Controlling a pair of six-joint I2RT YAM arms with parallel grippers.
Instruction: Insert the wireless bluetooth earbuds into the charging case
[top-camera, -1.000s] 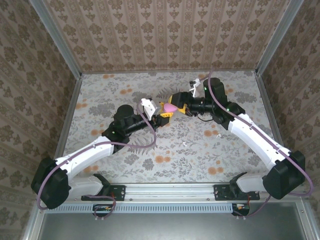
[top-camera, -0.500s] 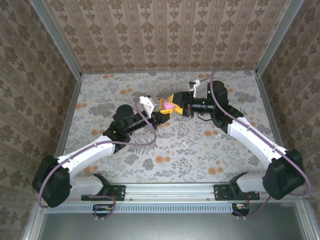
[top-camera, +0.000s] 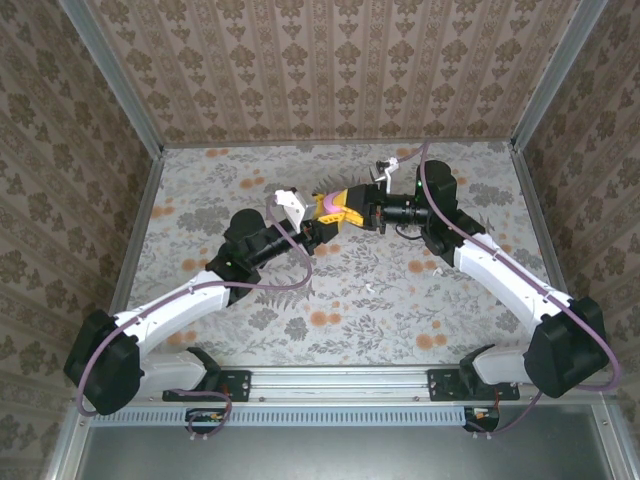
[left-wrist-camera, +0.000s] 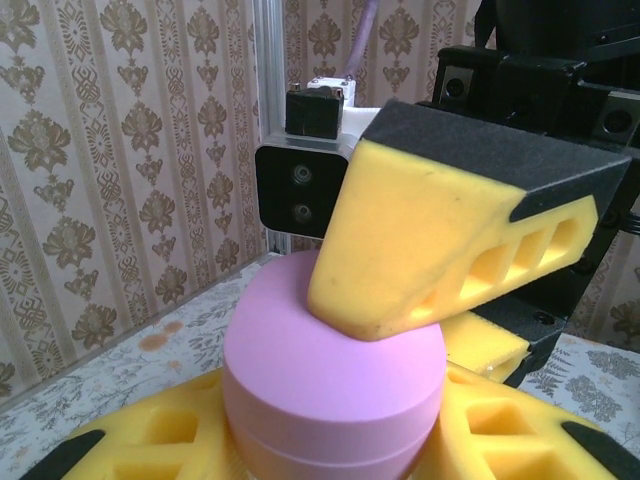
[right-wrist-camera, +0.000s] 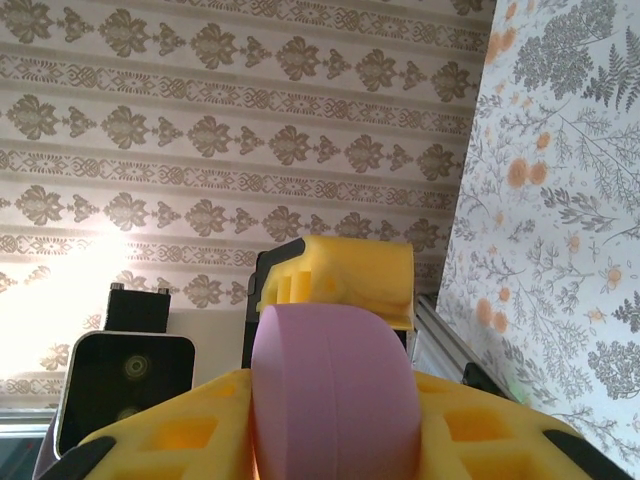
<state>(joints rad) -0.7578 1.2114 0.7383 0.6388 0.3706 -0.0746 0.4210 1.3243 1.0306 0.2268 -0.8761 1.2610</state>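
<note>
**A:** What is the left tool holding?

**B:** From overhead it reaches in from the lower left to the upper middle of the frame. Its yellow fingers are pinched on the pink charging case, which is held clear of the floral surface. In its own wrist view the case sits at bottom centre, with a finger tight against either side.

**A:** Is the case's lid up?

**B:** No, it's down, with only a thin seam around the body.

**A:** And the right tool?

**B:** It comes in from the right, nose to nose with the left one, and it is clamped on the same case. In the left wrist view its upper finger presses on the lid and the lower one sits just beneath. In the right wrist view the case stands on edge at bottom centre, touching both of that tool's fingers.

**A:** Where are the earbuds?

**B:** A tiny whitish piece lies on the surface below centre, well apart from both tools. It is too small to tell whether it is an earbud.
</note>
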